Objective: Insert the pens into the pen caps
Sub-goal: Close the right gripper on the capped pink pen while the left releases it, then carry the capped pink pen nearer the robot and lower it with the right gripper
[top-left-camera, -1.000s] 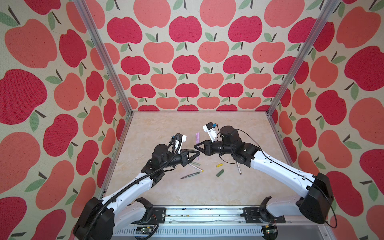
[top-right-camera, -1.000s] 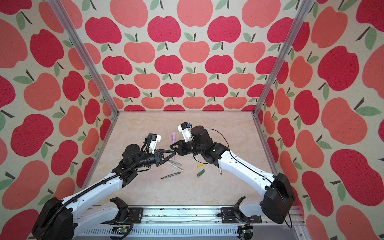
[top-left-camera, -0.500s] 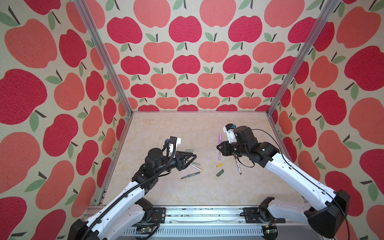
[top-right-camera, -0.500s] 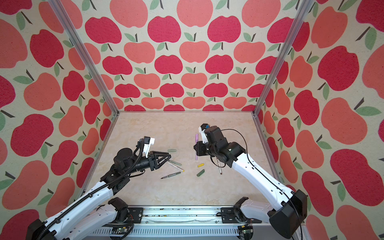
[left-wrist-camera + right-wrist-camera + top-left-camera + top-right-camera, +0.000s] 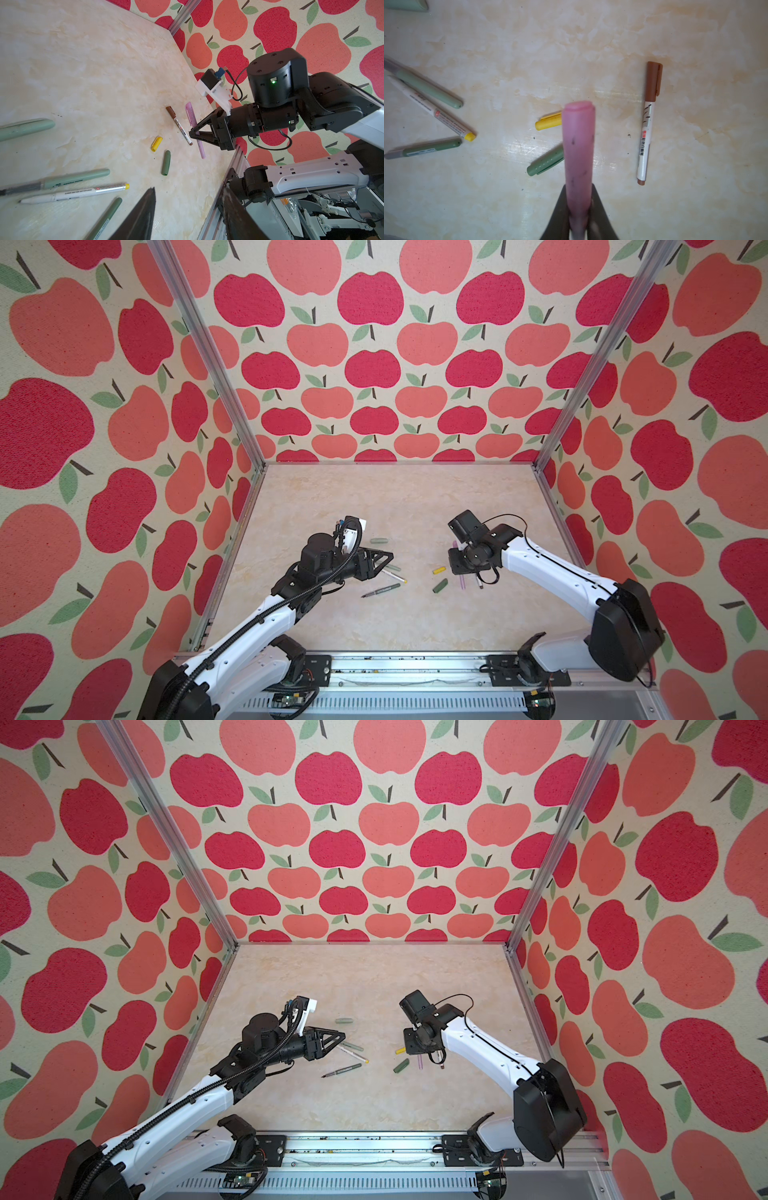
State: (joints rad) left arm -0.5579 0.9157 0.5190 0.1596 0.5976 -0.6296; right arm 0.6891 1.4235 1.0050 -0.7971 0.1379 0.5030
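Apple-print walls (image 5: pixel 374 364) are closing in a pale marbled tabletop (image 5: pixel 374 497). I'm watching the right pincer (image 5: pixel 192 133), right of centre in both top views, pressing together on the pink pen (image 5: pixel 579 155), which is sticking out on both sides of the jaws. Can't tell if the low end is touching the tabletop. The brown-capped pen (image 5: pixel 646 133) is lying flat just beside it. The yellow cap (image 5: pixel 439 570) and dark green cap (image 5: pixel 440 585) are lying just left of that pincer, apart from each other. The left pincer (image 5: pixel 189 189) is hovering left of centre, fingers spread, gripping nothing. Under its tip the dark green pen (image 5: pixel 384 590), pale green pen (image 5: pixel 76 178) and white-and-yellow pen (image 5: pixel 83 191) are lying uncapped, close together. The pale green cap (image 5: pixel 379 540) is sitting alone, higher in the frame.
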